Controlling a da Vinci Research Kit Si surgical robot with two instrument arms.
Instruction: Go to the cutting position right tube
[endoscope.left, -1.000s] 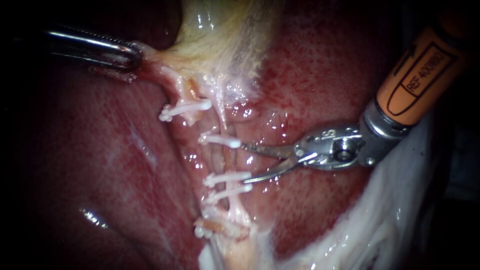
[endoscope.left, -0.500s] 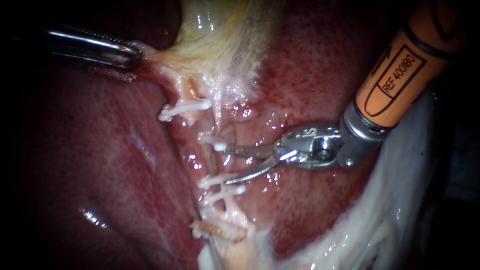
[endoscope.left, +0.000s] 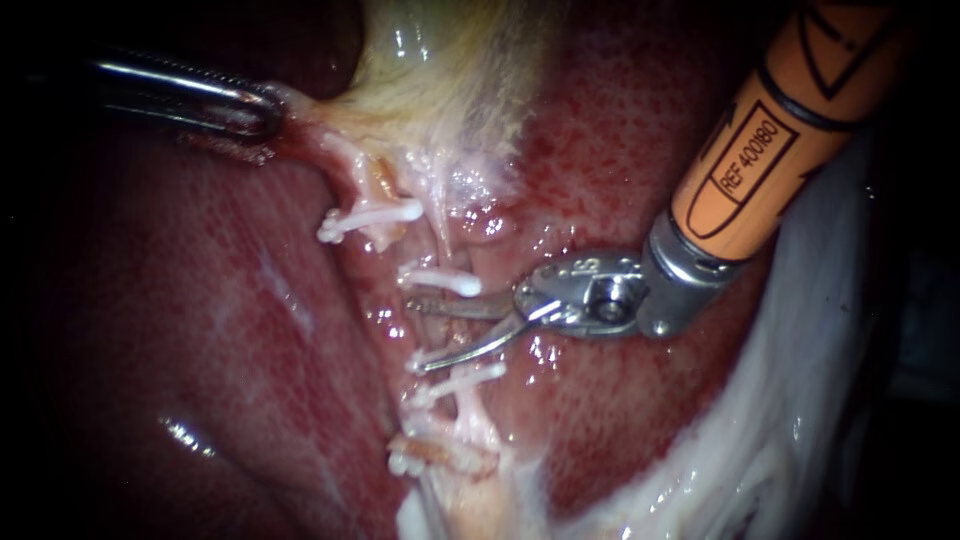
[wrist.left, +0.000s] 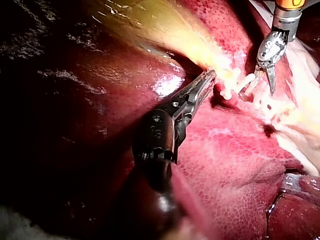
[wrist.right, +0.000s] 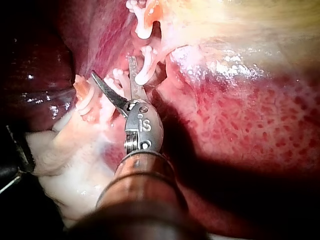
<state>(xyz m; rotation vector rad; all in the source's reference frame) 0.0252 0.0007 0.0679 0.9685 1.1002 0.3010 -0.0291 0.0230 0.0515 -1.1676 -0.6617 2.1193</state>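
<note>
The pale yellow gallbladder (endoscope.left: 440, 70) hangs at the top, and my left instrument (endoscope.left: 262, 108) is shut on its lower edge, pulling it left. Two thin tubes run down from it over the liver (endoscope.left: 200, 320). The left tube carries a white clip (endoscope.left: 372, 218). The right tube (endoscope.left: 447, 325) carries one clip (endoscope.left: 440, 281) higher up and two clips lower down. My right instrument (endoscope.left: 420, 335), with an orange shaft and scissor blades, stands open astride the right tube between those clips. In the right wrist view the blades (wrist.right: 114, 70) spread on either side of the tube.
White fatty tissue (endoscope.left: 760, 430) lies along the lower right. A clipped stump (endoscope.left: 440, 455) sits below the lower clips. Wet red liver surface surrounds the tubes on both sides.
My right instrument has slid to the left, its open blades now reaching across the right tube between the clips. The left instrument and gallbladder have stayed put.
</note>
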